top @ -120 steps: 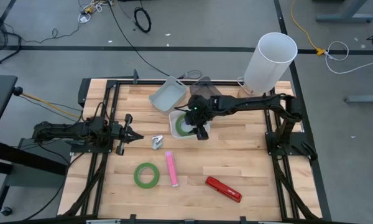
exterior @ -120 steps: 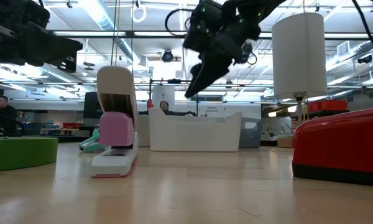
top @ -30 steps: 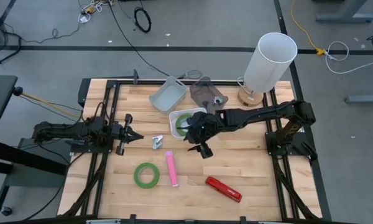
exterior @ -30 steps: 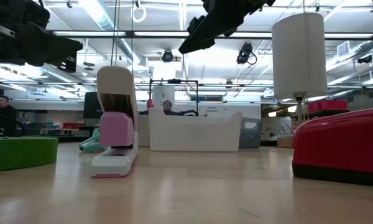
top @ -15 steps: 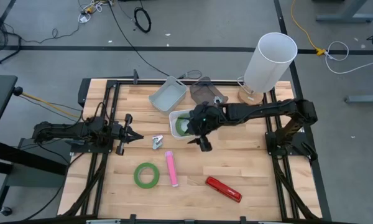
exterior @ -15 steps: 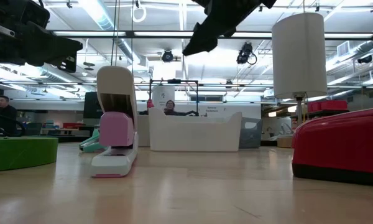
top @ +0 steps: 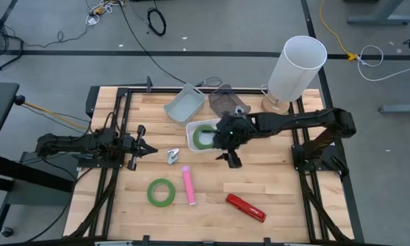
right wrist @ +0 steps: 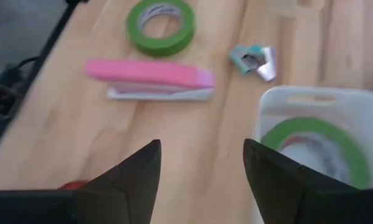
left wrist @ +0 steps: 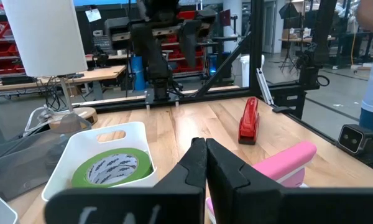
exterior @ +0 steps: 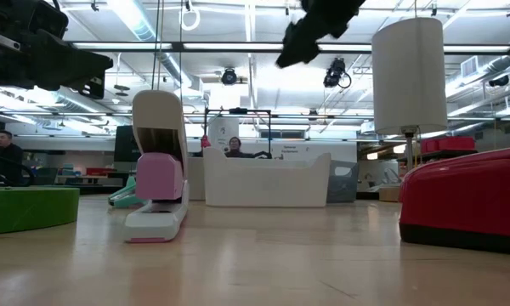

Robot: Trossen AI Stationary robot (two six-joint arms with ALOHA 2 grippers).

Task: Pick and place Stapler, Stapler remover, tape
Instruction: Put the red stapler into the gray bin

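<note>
The right gripper point(top: 231, 160) hangs above the middle of the wooden table point(top: 280, 198), just on the near side of a white bin point(top: 193, 145), with its two fingers point(right wrist: 134, 177) spread wide and nothing between them. Inside that bin lies one green roll of tape point(top: 205, 136), flat on the bottom. A second green roll of tape point(top: 161, 192) lies flat on the bare wood nearer the front and to the left, and just to its right lies a pink stapler point(top: 188, 184), its length running front to back. A small staple remover point(top: 173, 156) sits on the wood to the left of the white bin, between the two arms. A red stapler point(top: 245, 208) lies slantwise near the front edge, to the right of the pink one and well apart from the bin. At the far side of the table stand a grey bin point(top: 183, 104) and a darker clear bin point(top: 225, 102), with a white lamp point(top: 296, 68) at the far right corner. The left gripper point(top: 149, 148) waits at the left side of the table, fingers pressed together and empty, pointing toward the staple remover.
</note>
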